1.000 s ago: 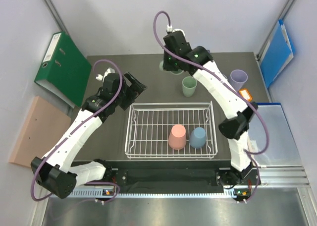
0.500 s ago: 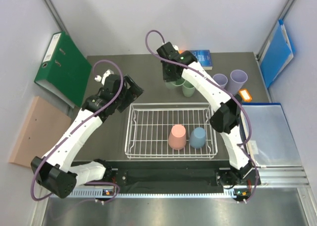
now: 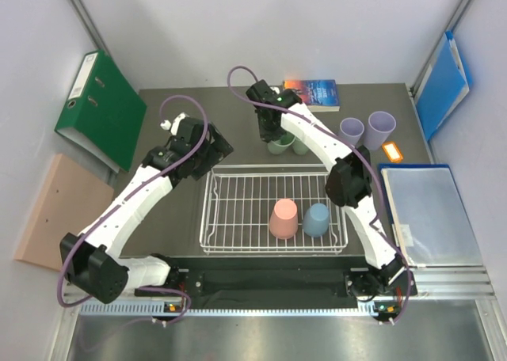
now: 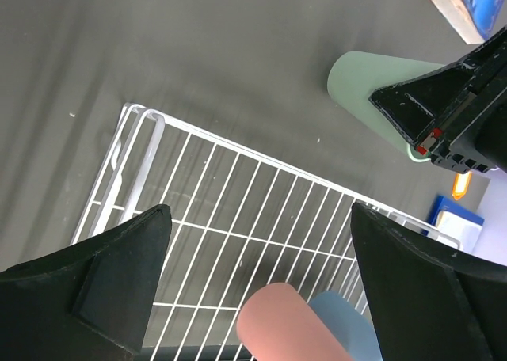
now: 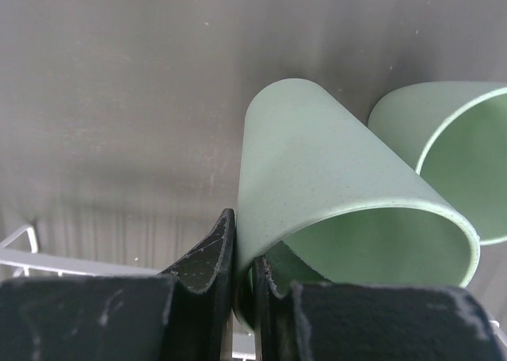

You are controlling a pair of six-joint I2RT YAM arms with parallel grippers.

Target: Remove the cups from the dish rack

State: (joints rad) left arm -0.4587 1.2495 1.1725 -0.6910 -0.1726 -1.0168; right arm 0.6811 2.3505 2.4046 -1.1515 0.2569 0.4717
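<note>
The white wire dish rack (image 3: pixel 238 210) sits at the table's near middle. A salmon pink cup (image 3: pixel 283 218) and a light blue cup (image 3: pixel 317 218) stand upside down in it. My right gripper (image 3: pixel 269 130) is shut on the rim of a light green cup (image 3: pixel 277 146), just beyond the rack's far edge. That cup (image 5: pixel 333 195) is next to a second green cup (image 3: pixel 300 146), which also shows in the right wrist view (image 5: pixel 455 151). Two lavender cups (image 3: pixel 351 129) (image 3: pixel 381 126) stand upright at the far right. My left gripper (image 3: pixel 212 149) is open and empty above the rack's far left corner (image 4: pixel 131 115).
A book (image 3: pixel 313 93) lies at the table's far edge. A small orange object (image 3: pixel 393 150) lies right of the lavender cups. A green binder (image 3: pixel 99 108) leans off the table's left side. A blue folder (image 3: pixel 445 84) and a clear sleeve (image 3: pixel 428 214) are on the right.
My right arm has carried the green cup lower, to beside the other green cup. My left gripper has moved slightly lower over the rack's far left corner.
</note>
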